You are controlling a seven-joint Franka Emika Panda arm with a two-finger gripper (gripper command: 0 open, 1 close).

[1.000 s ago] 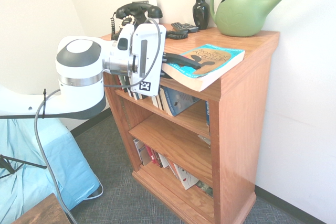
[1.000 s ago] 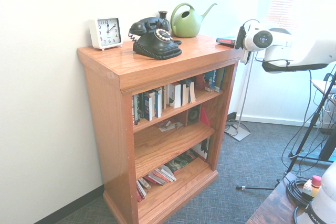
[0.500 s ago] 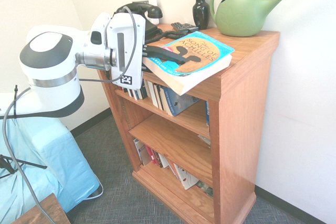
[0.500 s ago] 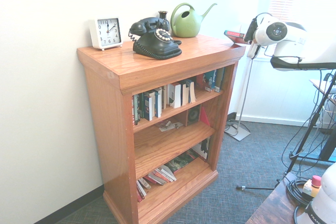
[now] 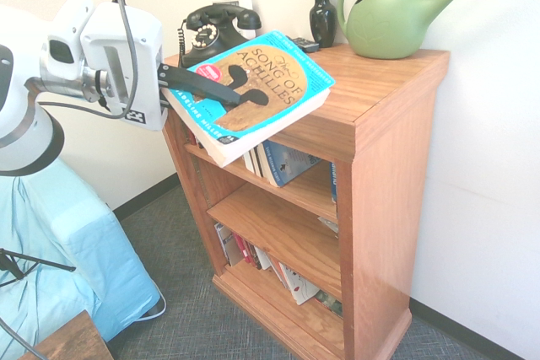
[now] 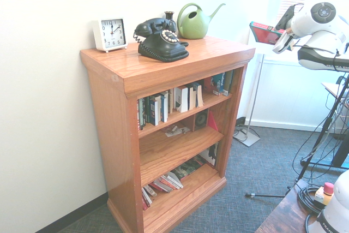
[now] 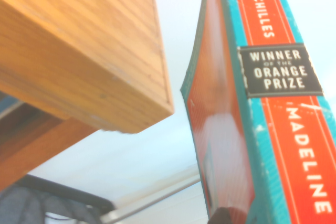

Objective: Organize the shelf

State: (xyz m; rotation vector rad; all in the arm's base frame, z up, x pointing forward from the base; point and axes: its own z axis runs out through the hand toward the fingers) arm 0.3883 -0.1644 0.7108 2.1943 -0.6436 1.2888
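The shelf (image 5: 380,99) is a glossy oak bookcase with a thick top board and three open tiers of books. My gripper (image 5: 246,95) is shut on a blue paperback, "The Song of Achilles" (image 5: 291,73). The book hangs tilted in the air, off the top board's near corner. In the second exterior view the book (image 6: 264,32) shows its red back, held by the gripper (image 6: 279,28) to the right of the shelf (image 6: 163,66). The wrist view shows the book's red and teal spine (image 7: 278,103) beside the top board's corner (image 7: 79,40).
On the top board stand a black rotary phone (image 5: 216,26), a dark vase (image 5: 322,14), a green watering can (image 5: 388,18), a remote (image 5: 299,42) and a white clock (image 6: 110,34). A light blue covered thing (image 5: 67,267) lies left of the shelf.
The arm has drawn back from the shelf and risen. The book has come off the top board with it and now tilts in the air, its cover turned more to the camera.
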